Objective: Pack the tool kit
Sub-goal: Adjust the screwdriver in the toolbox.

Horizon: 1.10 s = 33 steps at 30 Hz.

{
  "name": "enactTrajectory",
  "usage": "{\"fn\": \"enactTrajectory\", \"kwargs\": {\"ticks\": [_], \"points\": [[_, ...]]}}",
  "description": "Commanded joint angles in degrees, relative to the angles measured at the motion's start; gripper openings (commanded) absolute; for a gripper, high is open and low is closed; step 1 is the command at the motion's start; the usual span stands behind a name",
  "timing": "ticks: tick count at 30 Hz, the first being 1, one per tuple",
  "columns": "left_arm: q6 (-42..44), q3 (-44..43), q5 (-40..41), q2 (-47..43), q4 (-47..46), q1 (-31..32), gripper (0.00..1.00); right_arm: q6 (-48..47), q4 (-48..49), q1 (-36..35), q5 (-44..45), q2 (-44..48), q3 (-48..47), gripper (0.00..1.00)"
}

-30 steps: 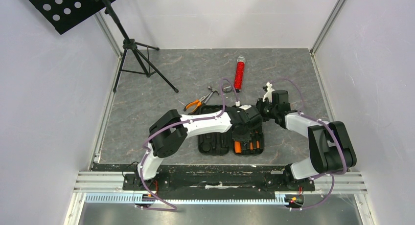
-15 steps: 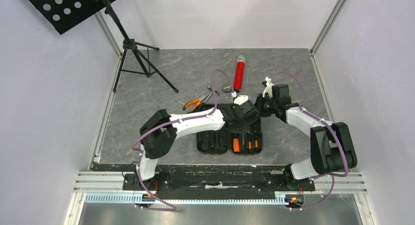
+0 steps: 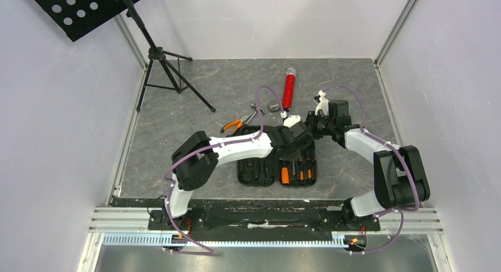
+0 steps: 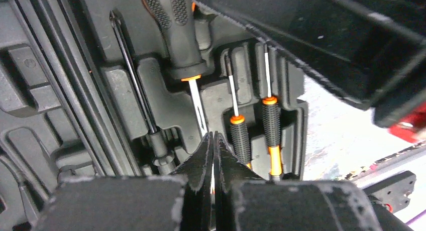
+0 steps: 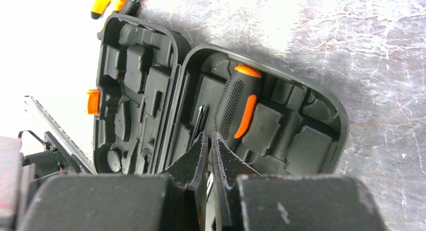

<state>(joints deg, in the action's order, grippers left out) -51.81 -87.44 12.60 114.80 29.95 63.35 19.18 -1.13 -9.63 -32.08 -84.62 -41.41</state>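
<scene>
The black tool case lies open near the table's front, its right half holding several orange-and-black screwdrivers. In the left wrist view the screwdrivers sit in their moulded slots. My left gripper hovers over the middle of the case's right half, its jaws shut with nothing clearly held. My right gripper is close beside it, also shut, and looks down on the case and a large screwdriver. The orange latch is on the other half. Orange-handled pliers lie on the table behind the case.
A red tube lies at the back centre with a small grey item beside it. A black tripod stand is at the back left. White walls enclose the grey table on three sides.
My left gripper has pulled back over the case's right half toward its far edge, uncovering the screwdrivers. My right gripper has risen slightly.
</scene>
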Motion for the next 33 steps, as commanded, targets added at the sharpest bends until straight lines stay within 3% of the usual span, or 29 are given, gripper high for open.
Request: {"fn": "enactTrajectory", "kwargs": {"ticks": [1,27,33], "points": [[0.18,0.73,-0.56,1.23,0.07,-0.7,0.02,1.19,4.14,-0.11,-3.6,-1.07,-0.31,0.07],[-0.22,3.03,-5.38,-0.2,-5.56,-0.63,0.02,2.75,7.21,-0.3,-4.5,-3.36,5.46,0.04],[-4.92,8.67,-6.6,-0.68,-5.14,-2.01,0.02,2.56,6.52,-0.26,-3.24,-3.73,6.93,0.02]]}}
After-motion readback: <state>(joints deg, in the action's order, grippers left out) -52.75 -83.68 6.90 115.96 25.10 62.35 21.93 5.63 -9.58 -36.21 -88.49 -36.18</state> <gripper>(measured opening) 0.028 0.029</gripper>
